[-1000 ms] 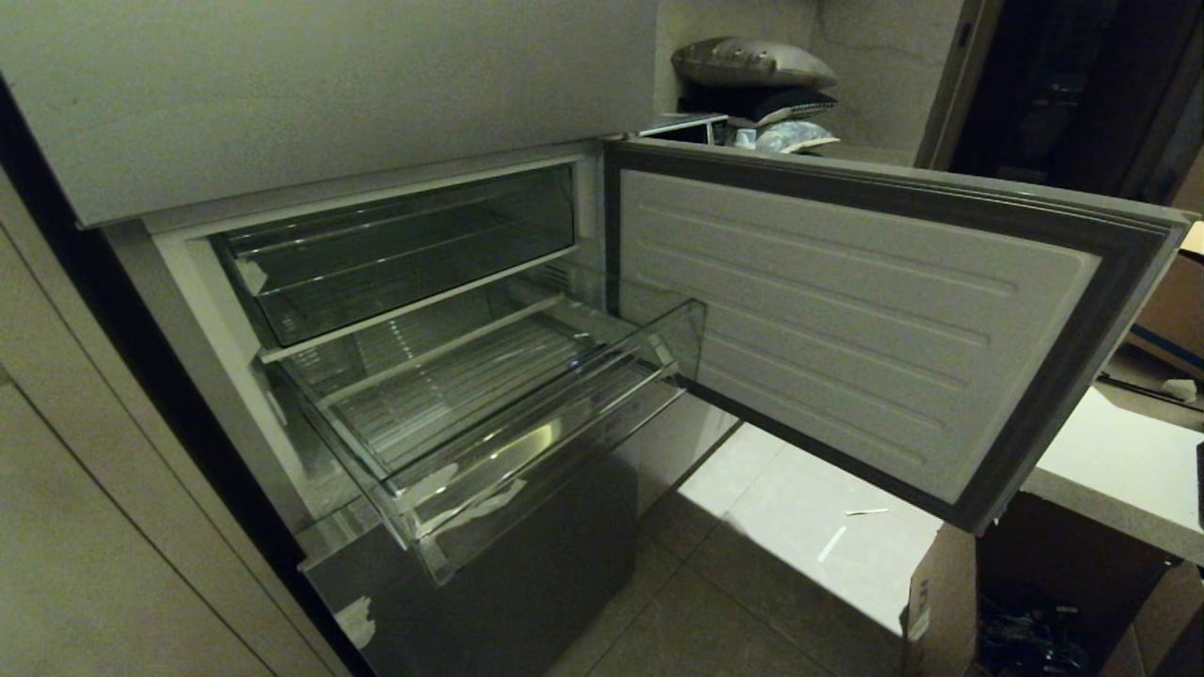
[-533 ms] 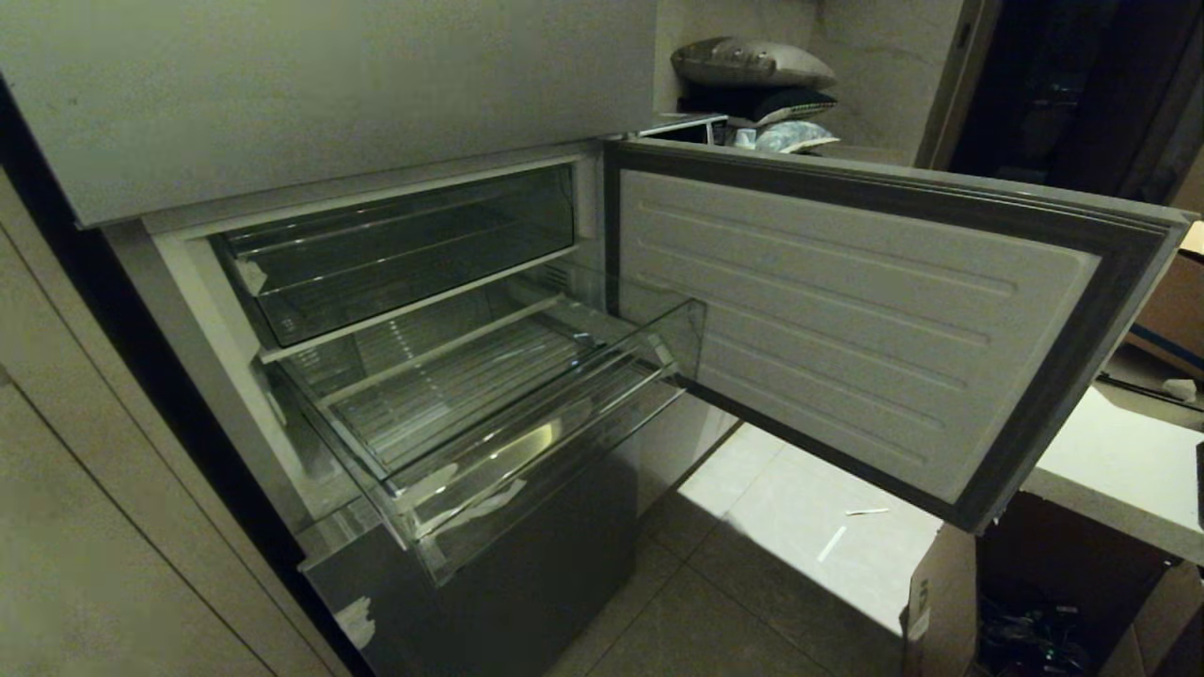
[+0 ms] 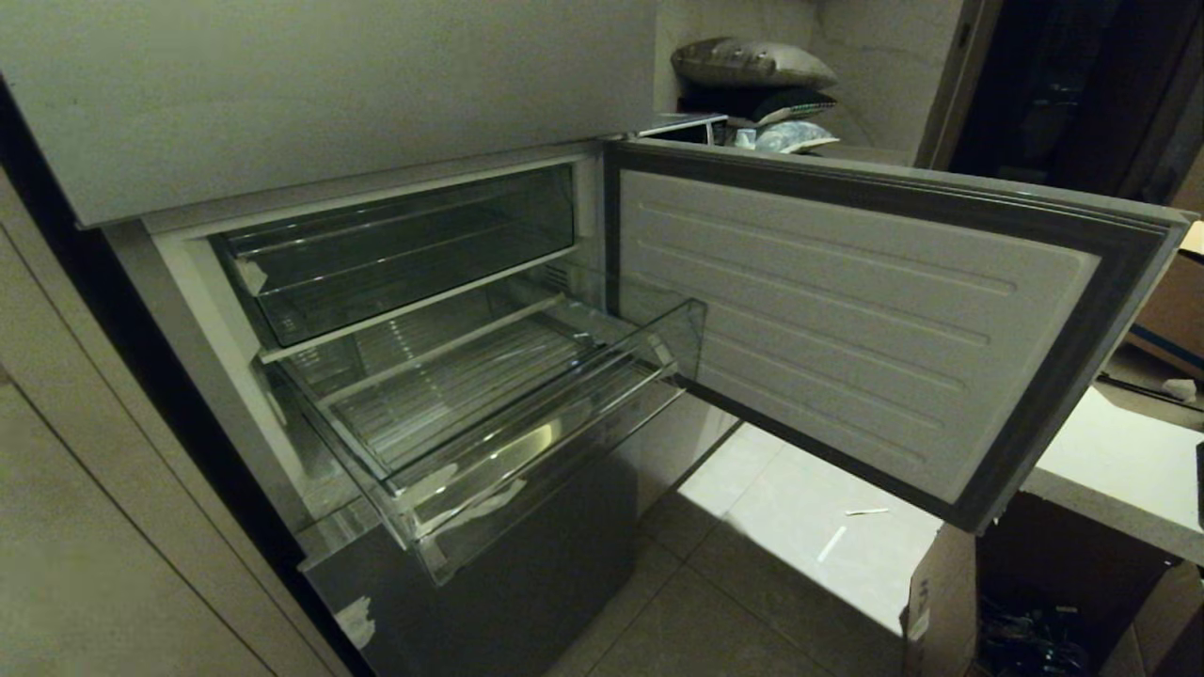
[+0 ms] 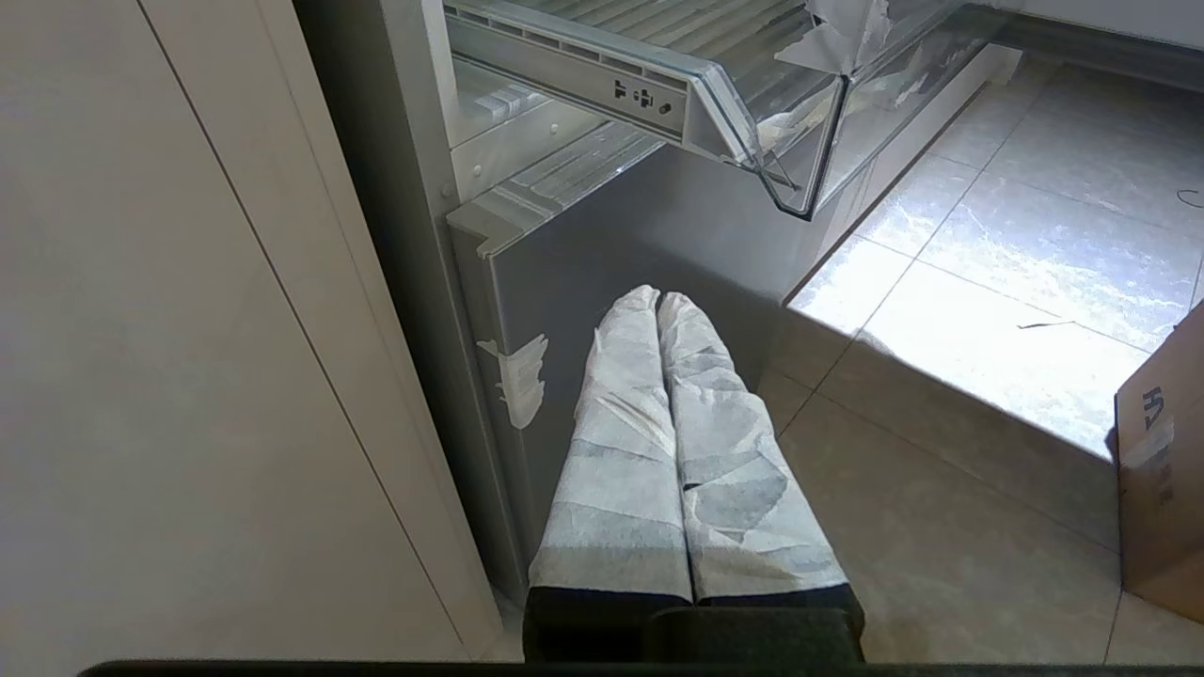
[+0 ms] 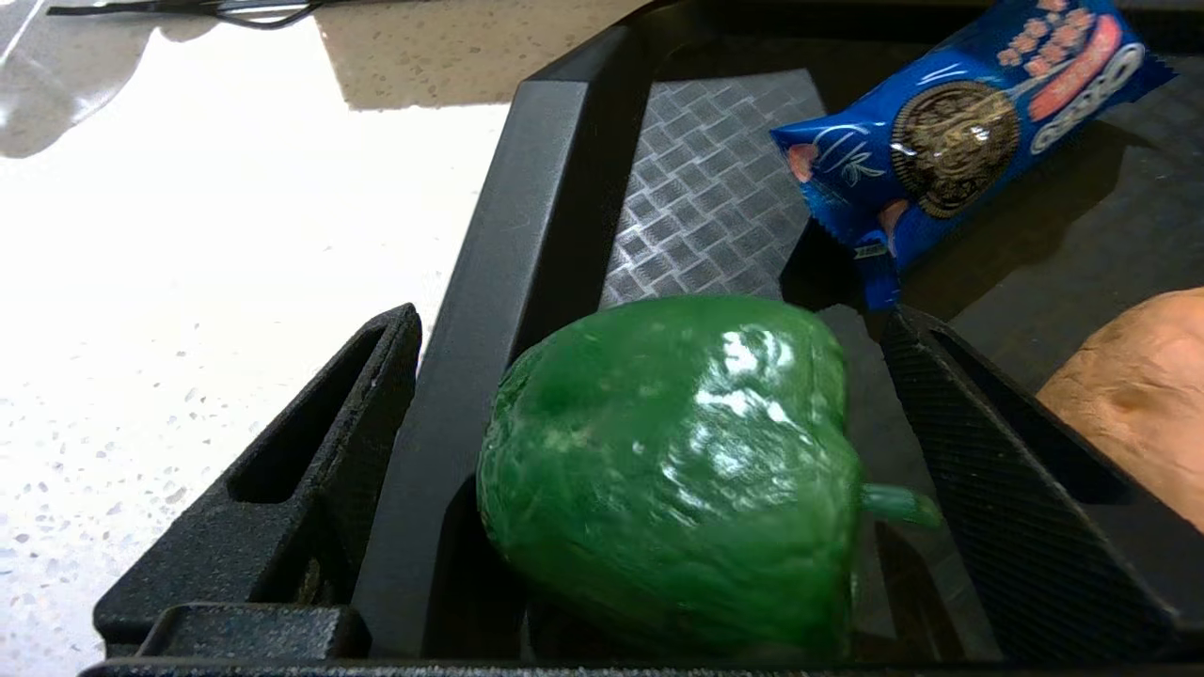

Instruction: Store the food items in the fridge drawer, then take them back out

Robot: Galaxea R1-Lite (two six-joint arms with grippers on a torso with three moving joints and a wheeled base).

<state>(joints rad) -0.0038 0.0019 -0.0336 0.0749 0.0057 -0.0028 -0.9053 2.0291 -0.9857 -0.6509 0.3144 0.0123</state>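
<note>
The right hand (image 5: 649, 451) hangs released around a green pepper (image 5: 673, 470) in a black tray (image 5: 527, 235); the left hand (image 4: 658, 306) is clenched, empty.

Probably a home kitchen: open fridge (image 3: 602, 310), tiled floor (image 3: 752, 583)

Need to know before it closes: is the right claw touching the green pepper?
Cannot tell. The right wrist view shows the open right claw straddling the green pepper, contact unclear.
</note>
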